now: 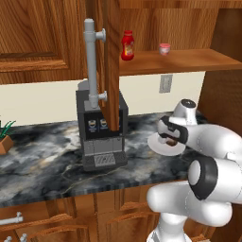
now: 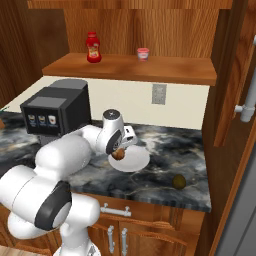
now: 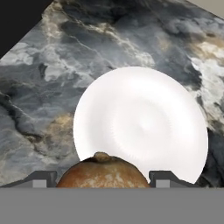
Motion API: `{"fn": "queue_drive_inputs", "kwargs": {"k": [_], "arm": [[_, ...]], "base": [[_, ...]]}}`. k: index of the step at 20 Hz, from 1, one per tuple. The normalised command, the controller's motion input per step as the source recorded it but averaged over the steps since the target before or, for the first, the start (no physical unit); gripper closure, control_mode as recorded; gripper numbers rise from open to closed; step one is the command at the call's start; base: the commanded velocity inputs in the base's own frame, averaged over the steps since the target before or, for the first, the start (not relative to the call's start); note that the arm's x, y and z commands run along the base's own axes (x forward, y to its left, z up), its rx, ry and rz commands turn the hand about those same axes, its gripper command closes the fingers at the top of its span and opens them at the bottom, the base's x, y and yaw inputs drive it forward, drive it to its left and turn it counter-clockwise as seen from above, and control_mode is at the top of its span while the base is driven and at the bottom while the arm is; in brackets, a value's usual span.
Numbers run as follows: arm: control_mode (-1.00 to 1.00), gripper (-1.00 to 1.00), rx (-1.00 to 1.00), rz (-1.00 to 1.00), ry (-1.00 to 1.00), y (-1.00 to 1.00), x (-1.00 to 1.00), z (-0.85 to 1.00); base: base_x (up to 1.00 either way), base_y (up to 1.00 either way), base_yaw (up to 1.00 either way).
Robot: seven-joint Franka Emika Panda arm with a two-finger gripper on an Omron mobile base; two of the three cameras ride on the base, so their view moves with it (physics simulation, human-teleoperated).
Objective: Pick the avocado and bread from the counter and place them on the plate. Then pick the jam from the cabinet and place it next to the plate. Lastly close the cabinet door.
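Observation:
My gripper (image 2: 118,153) is shut on the bread (image 3: 103,173), a brown rounded lump, and holds it just above the near rim of the white plate (image 3: 144,122) on the dark marble counter (image 2: 170,145). In the left base view the gripper (image 1: 170,140) hangs over the plate (image 1: 158,145). The olive-green avocado (image 2: 179,181) lies on the counter to the right of the plate (image 2: 139,161), near the front edge. The small pink-red jam (image 2: 143,54) stands on the open cabinet's shelf (image 2: 165,70), also seen as the jam (image 1: 164,48). The cabinet door (image 1: 112,61) stands open, edge-on, with its grey bar handle (image 1: 92,61).
A taller red bottle (image 2: 93,47) stands on the shelf left of the jam. A black coffee machine (image 1: 101,137) sits on the counter left of the plate. A wall socket (image 2: 159,93) is behind. Another open door with a grey handle (image 2: 247,102) juts out at the right.

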Motion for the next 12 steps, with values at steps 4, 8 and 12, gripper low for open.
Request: {"fn": "queue_drive_inputs", "kwargs": {"k": [4, 8, 12], "arm": [[-1.00, 1.00, 0.00, 0.02, 0.00, 0.00, 0.22, -0.20], [-1.00, 1.00, 0.00, 0.03, 0.00, 0.00, 0.17, -0.21], [-1.00, 1.00, 0.00, 0.04, 0.00, 0.00, 0.13, -0.22]], "base": [[0.00, 0.00, 0.00], [0.00, 0.00, 0.00], [0.00, 0.00, 0.00]]}}
